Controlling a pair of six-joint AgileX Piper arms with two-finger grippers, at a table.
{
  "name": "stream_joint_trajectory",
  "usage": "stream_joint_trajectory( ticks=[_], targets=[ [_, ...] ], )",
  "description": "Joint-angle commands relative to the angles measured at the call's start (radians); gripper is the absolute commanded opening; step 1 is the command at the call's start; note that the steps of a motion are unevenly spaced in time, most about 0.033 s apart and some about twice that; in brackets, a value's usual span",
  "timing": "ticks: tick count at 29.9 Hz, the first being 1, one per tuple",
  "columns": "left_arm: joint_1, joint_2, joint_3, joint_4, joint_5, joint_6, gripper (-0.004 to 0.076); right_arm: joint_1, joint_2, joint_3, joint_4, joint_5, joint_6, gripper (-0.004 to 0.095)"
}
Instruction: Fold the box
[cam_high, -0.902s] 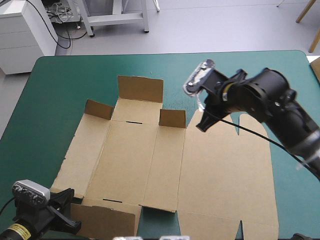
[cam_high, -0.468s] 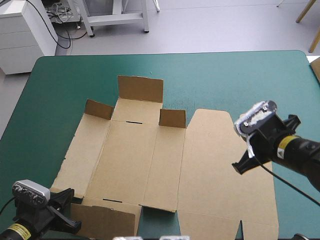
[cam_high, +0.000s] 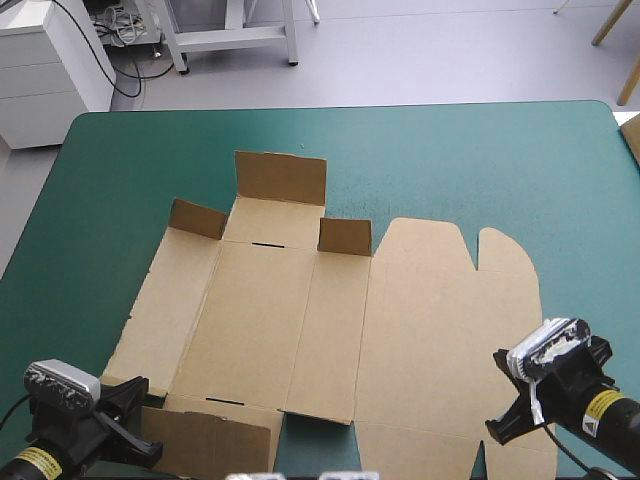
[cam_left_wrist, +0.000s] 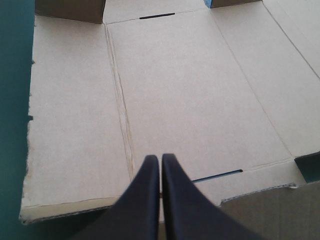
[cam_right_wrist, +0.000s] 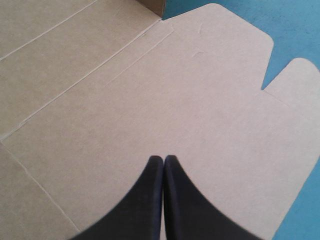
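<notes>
I am watching one brown box (cam_high: 330, 330) lying flat mid-table with three flaps (cam_high: 280, 178) standing along its 12 o'clock edge. The left gripper (cam_left_wrist: 160, 159) and right gripper (cam_right_wrist: 163, 159) are both hovering clenched on nothing over its 7 and 5 o'clock corners. Bare teal-green cover (cam_high: 470, 160) is lying widest toward 12 o'clock, and the box's 6 o'clock edge is running out of the high view.

A white cabinet (cam_high: 48, 72) and white stand (cam_high: 232, 36) on grey floor (cam_high: 450, 50).

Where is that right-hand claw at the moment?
In the high view the right claw hangs at the table's near right, shut, over the near right corner of the brown box.
</notes>
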Motion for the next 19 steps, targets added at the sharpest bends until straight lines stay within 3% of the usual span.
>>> stream_joint_trajectory(
  ticks=[1,13,17,19],
  targets=[
    [-0.005,0.012,-0.023,-0.012,-0.065,-0.007,-0.0008,-0.005,-0.072,0.058,0.023,-0.107,0.002,-0.0021],
    [-0.005,0.012,-0.023,-0.016,-0.065,-0.001,0.0012,-0.005,-0.186,0.146,0.039,-0.135,0.028,-0.0021],
    [-0.005,0.012,-0.023,-0.016,-0.065,0.005,0.0149,-0.005,-0.186,0.146,0.039,-0.135,0.028,-0.0021],
    [-0.005,0.012,-0.023,-0.019,-0.065,0.028,0.0277,-0.005,-0.186,0.146,0.039,-0.137,0.028,-0.0021]
  ],
)
